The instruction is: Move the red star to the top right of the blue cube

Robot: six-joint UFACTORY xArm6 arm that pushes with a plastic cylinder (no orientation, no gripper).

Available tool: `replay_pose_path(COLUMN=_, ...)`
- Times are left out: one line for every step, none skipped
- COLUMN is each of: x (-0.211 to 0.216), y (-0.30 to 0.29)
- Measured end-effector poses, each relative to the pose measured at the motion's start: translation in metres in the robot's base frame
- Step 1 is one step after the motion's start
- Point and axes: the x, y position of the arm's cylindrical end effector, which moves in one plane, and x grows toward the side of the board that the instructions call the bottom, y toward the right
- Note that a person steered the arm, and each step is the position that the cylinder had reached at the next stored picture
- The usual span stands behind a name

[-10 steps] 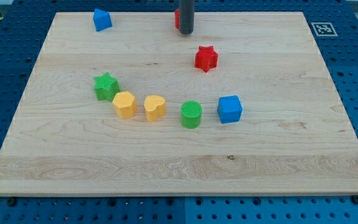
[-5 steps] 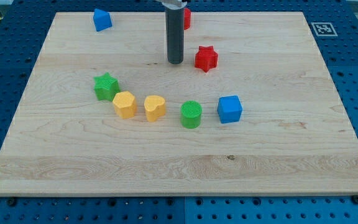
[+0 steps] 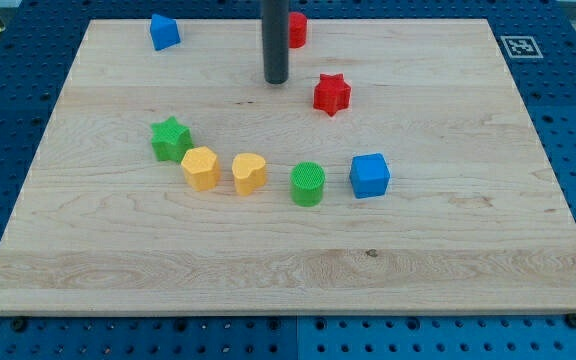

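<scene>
The red star (image 3: pixel 332 94) lies on the wooden board (image 3: pixel 448 250), right of centre in the upper half. The blue cube (image 3: pixel 370 175) sits below it and slightly to the right. My tip (image 3: pixel 275 80) is the lower end of the dark rod; it rests to the left of the red star, a short gap away and a little higher in the view, not touching it.
A green star (image 3: pixel 171 138), a yellow hexagon-like block (image 3: pixel 200 167), a yellow heart-like block (image 3: pixel 249 173) and a green cylinder (image 3: pixel 308 184) form an arc left of the blue cube. A blue block (image 3: pixel 164 32) sits top left. A red block (image 3: pixel 296 29) is partly behind the rod.
The rod came down from the top edge to beside the red star's left, then shifted slightly up and left. No block has moved.
</scene>
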Motion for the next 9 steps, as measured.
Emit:
replay_pose_path(x=0.0, y=-0.032)
replay_pose_path(x=0.0, y=-0.033)
replay_pose_path(x=0.0, y=-0.033)
replay_pose_path(x=0.0, y=-0.01)
replay_pose_path(x=0.0, y=0.021)
replay_pose_path(x=0.0, y=0.023)
replay_pose_path(x=0.0, y=0.024)
replay_pose_path(x=0.007, y=0.038)
replay_pose_path(x=0.039, y=0.073)
